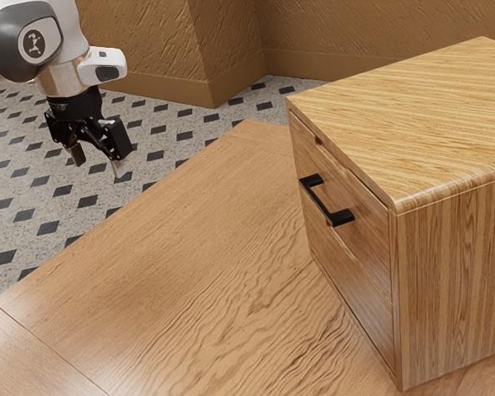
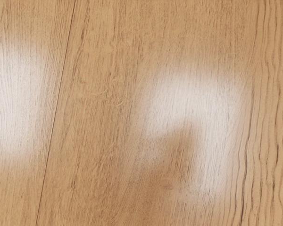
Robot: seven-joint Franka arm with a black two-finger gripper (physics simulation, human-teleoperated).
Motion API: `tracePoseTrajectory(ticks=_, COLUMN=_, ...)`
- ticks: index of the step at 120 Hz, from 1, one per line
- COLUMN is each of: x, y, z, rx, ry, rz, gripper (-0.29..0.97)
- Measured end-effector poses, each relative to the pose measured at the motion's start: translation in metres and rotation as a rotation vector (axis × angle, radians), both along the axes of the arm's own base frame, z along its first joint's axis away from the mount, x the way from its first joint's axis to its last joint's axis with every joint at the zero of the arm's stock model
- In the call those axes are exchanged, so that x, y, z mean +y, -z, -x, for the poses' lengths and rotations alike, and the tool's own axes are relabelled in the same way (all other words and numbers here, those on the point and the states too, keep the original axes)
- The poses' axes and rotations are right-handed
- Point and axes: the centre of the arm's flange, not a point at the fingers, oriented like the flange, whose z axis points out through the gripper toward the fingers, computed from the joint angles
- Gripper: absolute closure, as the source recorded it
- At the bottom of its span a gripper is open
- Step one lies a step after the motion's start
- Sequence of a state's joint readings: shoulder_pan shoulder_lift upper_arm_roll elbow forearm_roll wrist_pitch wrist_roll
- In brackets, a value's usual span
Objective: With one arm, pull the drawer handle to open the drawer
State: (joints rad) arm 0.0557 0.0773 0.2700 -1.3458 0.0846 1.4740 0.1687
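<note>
A wooden cabinet (image 1: pixel 421 190) stands on the wooden table at the exterior view's right. Its upper drawer front (image 1: pixel 338 186) faces left and sits flush with the cabinet, shut. A black bar handle (image 1: pixel 325 200) is fixed on that drawer front. My gripper (image 1: pixel 99 165) hangs high at the exterior view's upper left, far from the handle, fingers pointing down and apart with nothing between them. The wrist view looks straight down on bare wooden table (image 2: pixel 141 113) with pale glare patches.
The wooden table (image 1: pixel 198 280) stretches wide between my gripper and the cabinet. A seam (image 1: pixel 41 338) crosses the table near its lower left corner. Beyond the table edge lies a patterned floor (image 1: pixel 33 198), with brown walls (image 1: pixel 181 41) behind.
</note>
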Motion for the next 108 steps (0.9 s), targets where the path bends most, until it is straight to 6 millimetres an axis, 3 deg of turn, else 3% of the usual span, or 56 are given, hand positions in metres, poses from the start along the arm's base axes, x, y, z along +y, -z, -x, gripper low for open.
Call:
tracePoseTrajectory(ticks=22, x=-0.001, y=-0.005, z=0.002, rx=-0.012, ry=0.000, rz=0.004, gripper=0.00)
tracePoseTrajectory(ticks=40, x=-0.011, y=-0.088, z=0.026, rx=-0.177, ry=0.015, rz=-0.042, gripper=0.00)
tracePoseTrajectory(ticks=54, x=-0.034, y=-0.139, z=0.073, rx=-0.239, ry=0.058, rz=-0.033, gripper=0.00)
tracePoseTrajectory(ticks=66, x=-0.031, y=-0.143, z=0.092, rx=-0.203, ry=0.051, rz=-0.011, gripper=0.00)
tracePoseTrajectory(ticks=90, x=-0.029, y=-0.136, z=0.101, rx=-0.132, ry=0.047, rz=0.008, gripper=0.00)
tracePoseTrajectory(ticks=101, x=-0.042, y=-0.146, z=0.120, rx=-0.118, ry=0.074, rz=0.028, gripper=0.00)
tracePoseTrajectory(ticks=108, x=-0.064, y=-0.161, z=0.145, rx=-0.121, ry=0.128, rz=0.049, gripper=0.00)
